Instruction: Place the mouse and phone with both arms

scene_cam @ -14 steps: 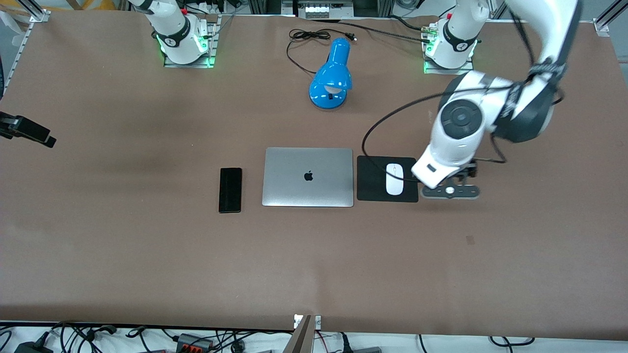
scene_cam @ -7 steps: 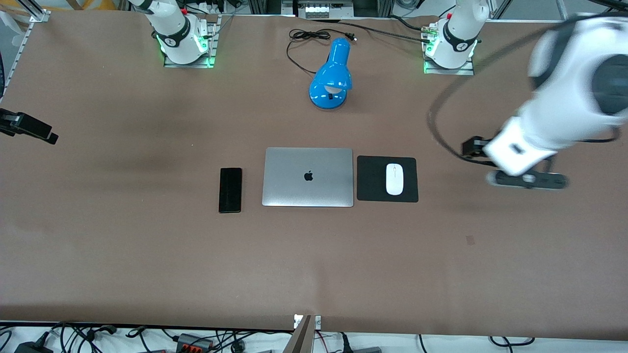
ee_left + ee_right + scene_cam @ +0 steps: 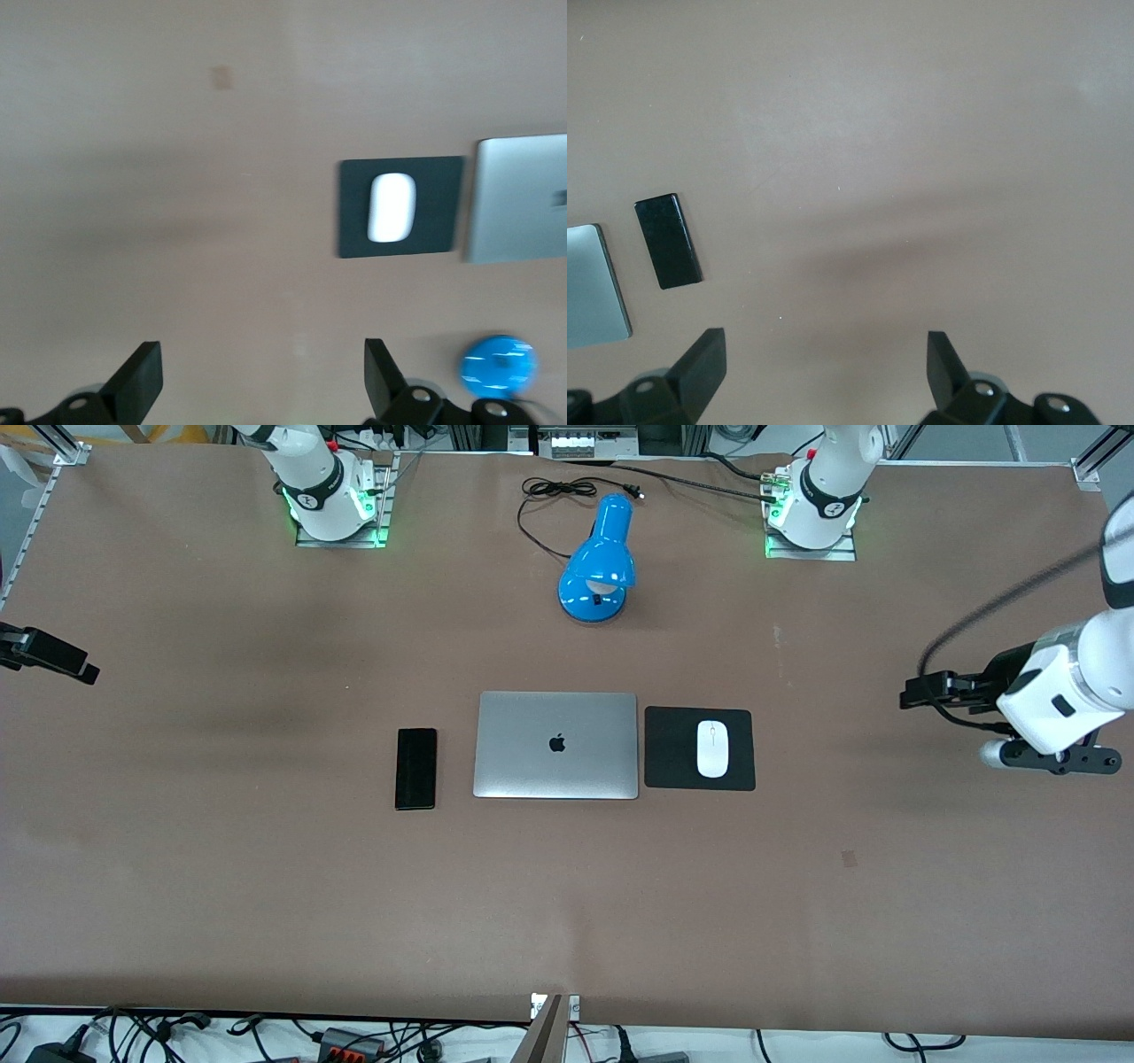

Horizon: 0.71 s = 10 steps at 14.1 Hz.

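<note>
An apple logo marks the laptop (image 3: 555, 745), flanked by the mouse (image 3: 712, 748) and phone (image 3: 415, 768); the left end effector (image 3: 257, 382) and right end effector (image 3: 824, 372) gape wide, empty.

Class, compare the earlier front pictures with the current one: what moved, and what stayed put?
The left gripper, open and empty, swung from beside the small white oval mouse out toward the left arm's end of the table. The mouse, slim black phone and right gripper stayed put.
</note>
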Tool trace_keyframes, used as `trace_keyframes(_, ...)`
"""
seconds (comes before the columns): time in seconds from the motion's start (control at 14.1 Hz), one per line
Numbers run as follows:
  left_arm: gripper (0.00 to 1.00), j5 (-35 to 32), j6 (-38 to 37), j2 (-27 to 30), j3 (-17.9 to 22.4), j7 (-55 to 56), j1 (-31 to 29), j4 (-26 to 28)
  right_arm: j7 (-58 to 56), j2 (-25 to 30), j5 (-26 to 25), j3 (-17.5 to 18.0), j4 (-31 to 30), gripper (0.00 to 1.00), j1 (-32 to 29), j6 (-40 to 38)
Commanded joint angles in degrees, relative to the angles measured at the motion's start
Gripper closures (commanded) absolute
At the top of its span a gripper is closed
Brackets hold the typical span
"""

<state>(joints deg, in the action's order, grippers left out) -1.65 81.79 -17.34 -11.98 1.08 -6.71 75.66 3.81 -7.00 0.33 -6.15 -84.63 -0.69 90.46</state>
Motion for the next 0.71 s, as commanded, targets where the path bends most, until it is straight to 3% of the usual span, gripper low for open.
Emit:
trace_keyframes(0.0,0.00,-1.69,6.94,9.66,11.51,-3.98,7.49,11.74,-1.09,-0.38,0.28,0.44,1.30,0.00,-0.54,-1.17)
trace_keyframes(0.14,0.00,1.90,17.13,17.22,13.03,-3.81,7.51,22.46,-1.09,-0.47,0.28,0.44,1.22,0.00,-0.62,-1.25)
trace_keyframes(0.21,0.00,2.35,19.52,19.78,13.03,-3.98,7.50,25.04,-1.09,-0.47,0.37,0.44,1.22,0.00,-0.62,-1.26)
trace_keyframes(0.35,0.00,2.27,19.55,22.52,13.03,-3.98,7.50,27.51,-1.09,-0.47,0.37,0.44,1.22,0.00,-0.62,-1.17)
trace_keyframes(0.64,0.00,2.27,17.18,21.04,12.68,-3.98,7.68,25.24,-1.17,-0.47,0.37,0.44,1.22,0.00,-0.62,-1.26)
